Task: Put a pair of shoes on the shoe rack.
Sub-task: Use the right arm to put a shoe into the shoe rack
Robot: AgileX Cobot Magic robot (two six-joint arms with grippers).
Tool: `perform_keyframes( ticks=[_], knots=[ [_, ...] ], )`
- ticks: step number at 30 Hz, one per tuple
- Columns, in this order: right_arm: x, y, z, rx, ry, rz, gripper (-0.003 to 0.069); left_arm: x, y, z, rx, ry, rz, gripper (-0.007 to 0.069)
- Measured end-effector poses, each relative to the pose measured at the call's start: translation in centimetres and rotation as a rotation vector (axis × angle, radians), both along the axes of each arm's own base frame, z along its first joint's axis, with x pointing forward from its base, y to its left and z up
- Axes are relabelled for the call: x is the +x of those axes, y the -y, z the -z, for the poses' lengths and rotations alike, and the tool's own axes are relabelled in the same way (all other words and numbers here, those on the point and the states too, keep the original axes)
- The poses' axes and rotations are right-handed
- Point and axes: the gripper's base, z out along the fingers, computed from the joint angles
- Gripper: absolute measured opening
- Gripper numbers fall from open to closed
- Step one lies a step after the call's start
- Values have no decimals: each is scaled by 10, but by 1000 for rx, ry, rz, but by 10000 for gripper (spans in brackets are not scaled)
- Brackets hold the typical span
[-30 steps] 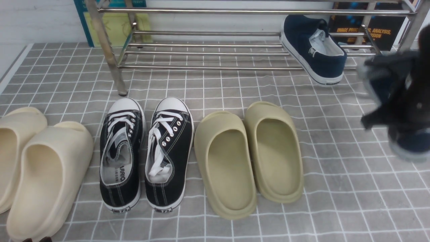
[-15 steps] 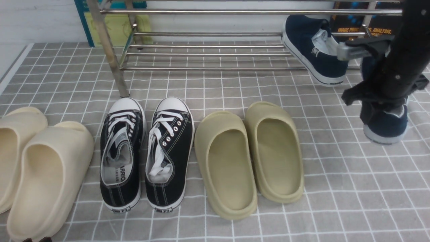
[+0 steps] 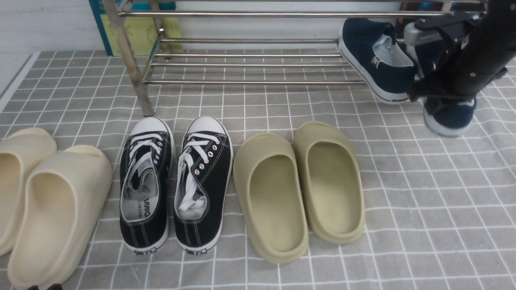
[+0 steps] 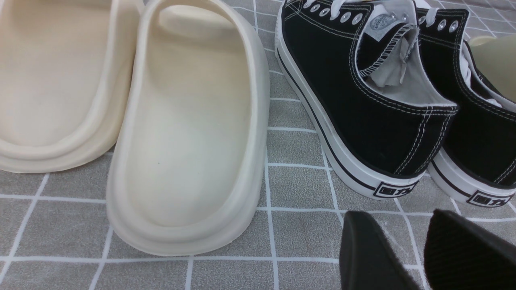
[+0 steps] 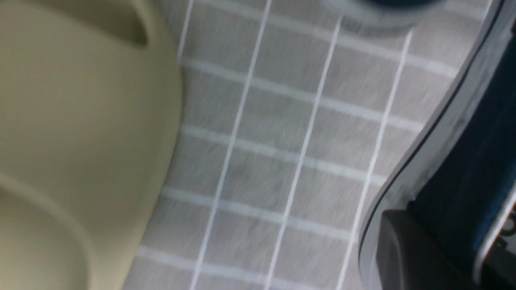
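Observation:
One navy slip-on shoe (image 3: 377, 60) lies on the silver shoe rack (image 3: 250, 81) at its right end, with its heel jutting over the front rail. Just right of it the second navy shoe (image 3: 449, 114) hangs tilted above the floor at the rack's front edge. My right gripper (image 3: 437, 100) is shut on its side. The right wrist view shows that shoe's white sole and navy canvas (image 5: 463, 161) against one dark finger (image 5: 403, 249). My left gripper (image 4: 397, 215) is open and empty, low over the cloth behind the black sneakers' heels.
On the grey checked cloth stand cream slides (image 3: 44, 201), black lace-up sneakers (image 3: 177, 185) and olive slides (image 3: 298, 189) in a row before the rack. Books (image 3: 137, 28) lean against the wall behind it. The rack's left post (image 3: 133, 72) stands above the sneakers.
My right gripper has carried the second navy shoe forward and up from the right edge to the rack's front, next to the first shoe. The left gripper has stayed still.

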Motion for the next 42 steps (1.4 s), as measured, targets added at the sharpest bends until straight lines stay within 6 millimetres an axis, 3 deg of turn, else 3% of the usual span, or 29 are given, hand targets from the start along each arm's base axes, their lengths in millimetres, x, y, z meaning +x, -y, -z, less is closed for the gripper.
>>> perform_keyframes(
  ticks=[7,16,19,20,26,29,32,36,38,42],
  knots=[
    [37,16,18,-103,132,-39,38,0,0,0,0,0,0,238],
    [58,15,40,-189,227,-139,43,0,0,0,0,0,0,238],
    [61,15,42,-190,240,-142,81,0,0,0,0,0,0,238],
    [61,15,42,-191,244,-143,138,0,0,0,0,0,0,238],
    [63,16,31,-182,282,-108,429,0,0,0,0,0,0,238],
    [59,17,24,-177,278,-81,512,0,0,0,0,0,0,238],
    [54,18,16,-170,272,-62,536,0,0,0,0,0,0,238],
    [41,20,-10,-154,274,-37,540,0,0,0,0,0,0,238],
    [34,20,-21,-135,273,-24,528,0,0,0,0,0,0,238],
    [26,16,-24,-44,218,23,471,0,0,0,0,0,0,238]
  ],
)
